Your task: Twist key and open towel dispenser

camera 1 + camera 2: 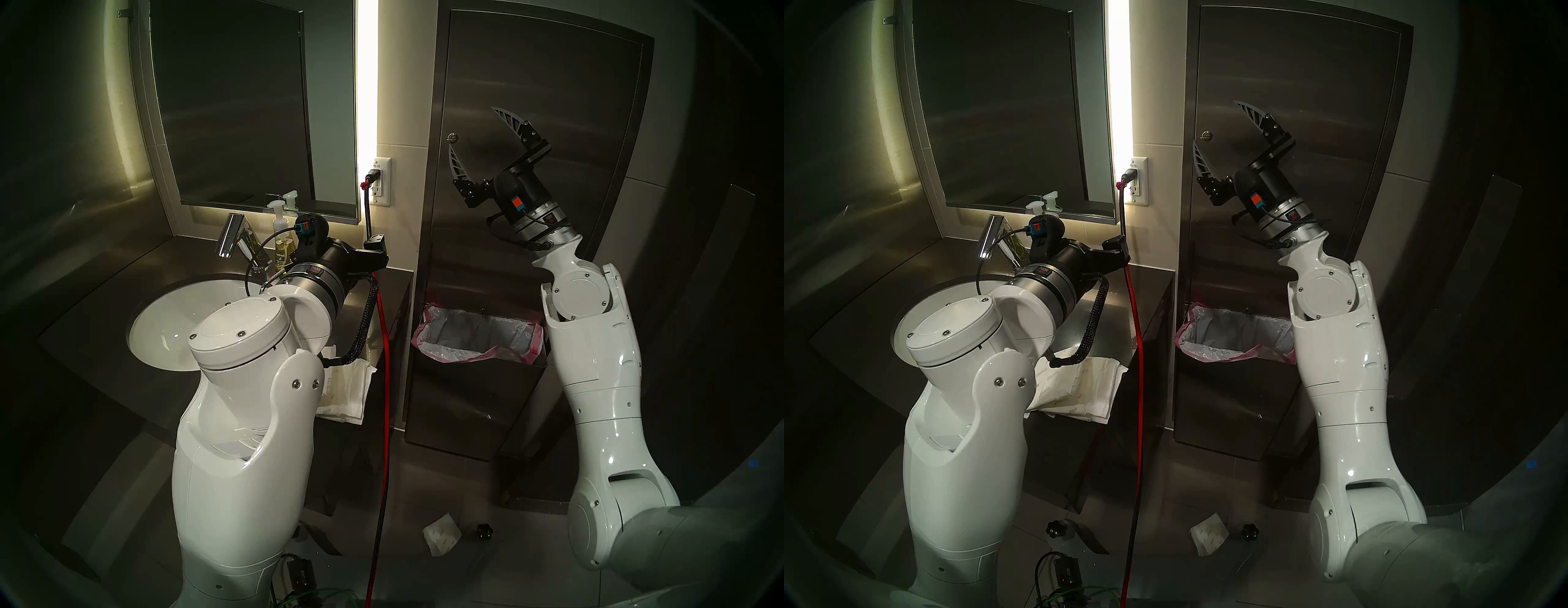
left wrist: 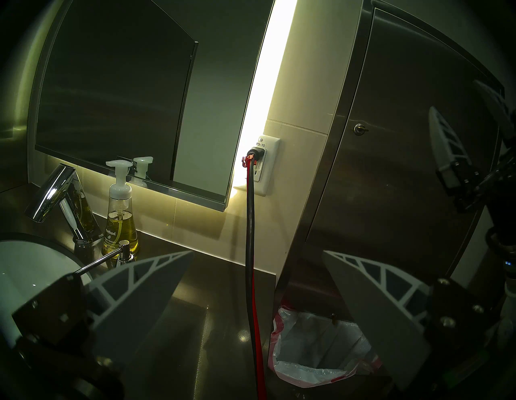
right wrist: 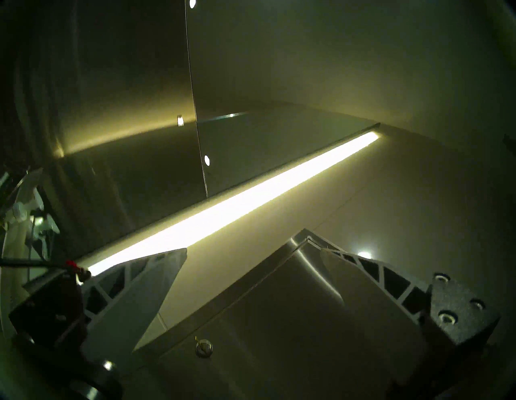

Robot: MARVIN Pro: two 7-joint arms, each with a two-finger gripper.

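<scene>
— Dim washroom, brushed steel and pale tile. What sits on the far left?

— Dark stone counter (image 1: 106, 305) with a round white basin (image 1: 169, 322) sunk in it. A chrome wedge-shaped faucet (image 1: 231, 240) leans over the bowl, and just beside it stands a clear flask-shaped soap bottle (image 2: 120, 220) of yellow liquid with a white pump. Above hangs a dark steel-framed mirror (image 1: 237, 106), a bright light strip (image 1: 365, 76) glowing along its right edge.

— And the left gripper (image 2: 257, 268)?

— Hovering level over the counter, its ribbed grey wedge fingers (image 2: 145, 282) spread wide apart, nothing between them. Folded white paper towels (image 1: 343, 392) lie on the counter's edge beneath that arm.

— Anything crossing the middle?

— A red-and-black cable (image 1: 384, 361) drops from the white wall outlet (image 1: 381, 181), running down between counter and cabinet.

— Then the towel dispenser (image 1: 572, 106)?

— Tall, narrow, brushed stainless steel, door shut flat. The key (image 1: 453, 136) — a tiny round silvery knob with a tab across it — sits at the door's left edge, about mid-height. Below, the bin opening holds a pink-edged bag (image 1: 479, 339).

— Right gripper (image 1: 473, 129)?

— Raised in front of the door and tilted upward, released, curved fingers splayed. The lower finger's tip is just under the key, apart from it. On the floor lie a crumpled paper (image 1: 441, 534) and a small black star knob (image 1: 484, 531).
</scene>
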